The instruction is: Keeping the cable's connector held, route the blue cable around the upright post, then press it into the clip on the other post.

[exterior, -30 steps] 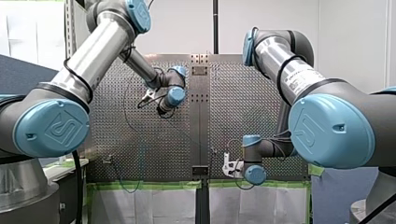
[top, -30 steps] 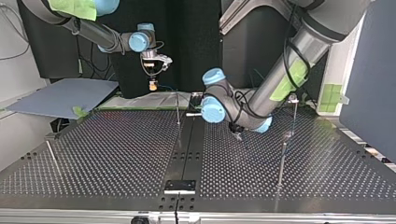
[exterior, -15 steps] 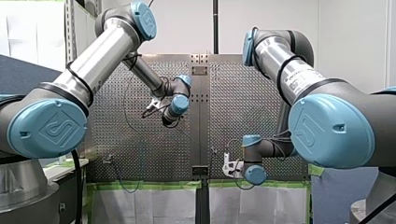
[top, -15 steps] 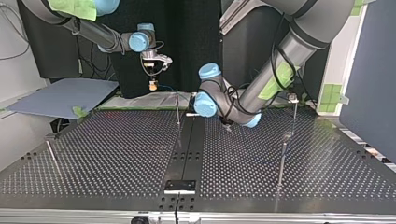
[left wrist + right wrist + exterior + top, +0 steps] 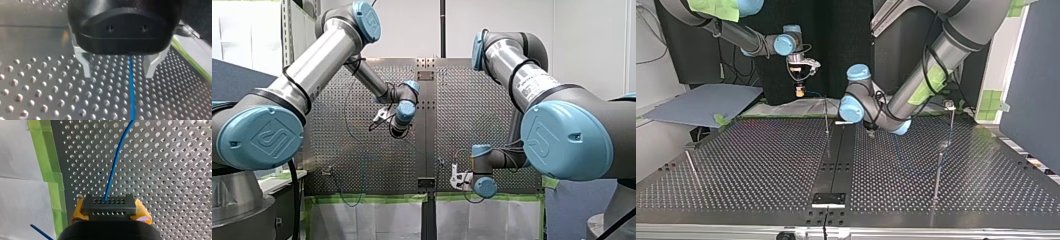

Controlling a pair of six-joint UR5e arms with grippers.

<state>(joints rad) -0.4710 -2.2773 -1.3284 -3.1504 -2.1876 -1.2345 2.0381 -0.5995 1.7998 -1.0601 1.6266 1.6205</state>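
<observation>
Arms [image 5: 319,55]: silver tubes, light-blue joint caps [image 5: 262,137], green tape [image 5: 931,85].
Left gripper [image 5: 118,75]: black housing, metal fingers [image 5: 85,65].
Right gripper [image 5: 110,213]: yellow pads [image 5: 77,211].

The thin blue cable [image 5: 131,82] vanishes under the black housing of my left gripper [image 5: 118,75] and runs out of the left wrist view ahead of it. The black perforated connector block [image 5: 109,206] covers most of the yellow pads [image 5: 78,213] of my right gripper [image 5: 109,216]. In the top view, the clip [image 5: 949,105] on the slim metal post [image 5: 951,125] by the perforated table's [image 5: 736,165] right edge is too small to read.
</observation>
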